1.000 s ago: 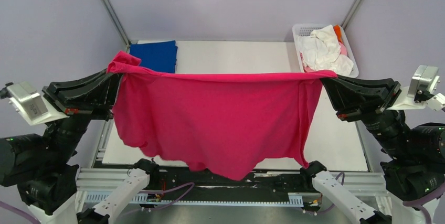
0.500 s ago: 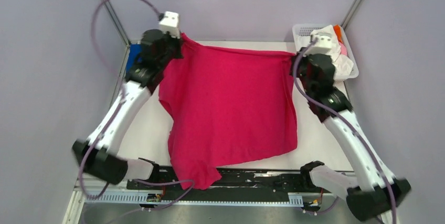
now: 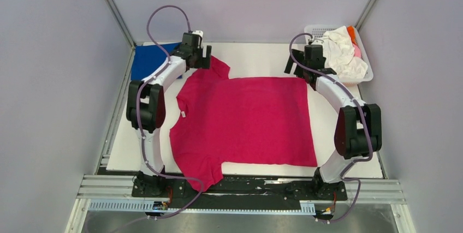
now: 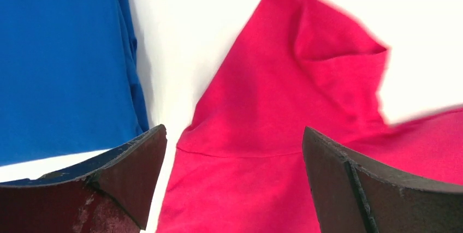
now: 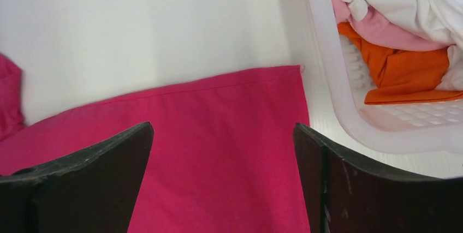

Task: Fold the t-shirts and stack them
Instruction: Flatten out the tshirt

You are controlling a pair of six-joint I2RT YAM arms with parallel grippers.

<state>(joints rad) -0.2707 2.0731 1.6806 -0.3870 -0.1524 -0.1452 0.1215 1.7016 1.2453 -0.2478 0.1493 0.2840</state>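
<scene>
White table [image 3: 262,55] bearing the red shirt [image 3: 245,118] spread flat, left gripper [image 4: 233,140] and right gripper [image 5: 223,135] both released over its far edge.

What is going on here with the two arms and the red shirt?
Two robot arms are folding t-shirts. The magenta-red t-shirt lies spread out on the table, one sleeve reaching past the near edge. The left gripper and the right gripper hover open over its far corners, holding nothing. A blue t-shirt lies folded at the far left. The white basket at the far right holds the other shirts, still crumpled.
</scene>
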